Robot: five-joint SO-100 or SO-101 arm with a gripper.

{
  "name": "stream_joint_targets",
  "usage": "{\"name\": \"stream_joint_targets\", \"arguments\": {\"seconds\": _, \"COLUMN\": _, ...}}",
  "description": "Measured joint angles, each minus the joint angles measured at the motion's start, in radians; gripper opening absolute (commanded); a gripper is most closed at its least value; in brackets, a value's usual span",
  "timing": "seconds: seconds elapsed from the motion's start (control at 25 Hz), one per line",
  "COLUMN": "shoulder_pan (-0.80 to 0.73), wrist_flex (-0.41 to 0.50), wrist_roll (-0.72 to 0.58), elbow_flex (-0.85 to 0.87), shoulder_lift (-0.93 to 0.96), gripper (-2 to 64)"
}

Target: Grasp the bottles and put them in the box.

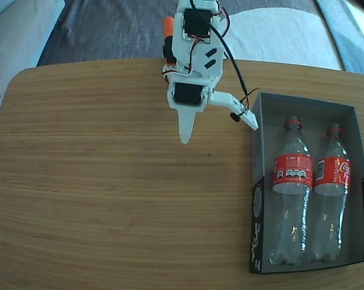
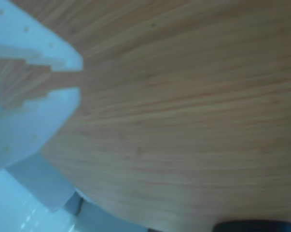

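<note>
Over the bare wooden counter (image 1: 109,181), the tool (image 1: 218,133) hangs shut and holds nothing. At its four o'clock, both bottles (image 1: 292,181) (image 1: 330,181) lie side by side inside the box (image 1: 302,106). The task looks finished, so only pulling the arm clear remains.

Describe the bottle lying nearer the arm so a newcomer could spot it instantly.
In the fixed view, find the dark box at the wooden table's right edge. Two clear red-labelled bottles lie side by side inside, necks pointing away from the camera. The wanted bottle is the left one, along the box's black printed wall, its white "Coke" lettering upright.
</note>
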Motion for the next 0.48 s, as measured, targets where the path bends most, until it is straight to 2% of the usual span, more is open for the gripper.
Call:
{"name": "stream_joint_targets", "arguments": {"seconds": 0.24, "shoulder_pan": -0.002, "wrist_flex": 0.006, "wrist_roll": 0.000, "elbow_flex": 0.031, "shoulder_lift": 0.101, "gripper": -0.5}}
{"name": "stream_joint_targets", "arguments": {"seconds": 0.48, "shoulder_pan": -0.029, "wrist_flex": 0.064, "wrist_roll": -0.046, "elbow_flex": 0.034, "shoulder_lift": 0.153, "gripper": -0.4}}
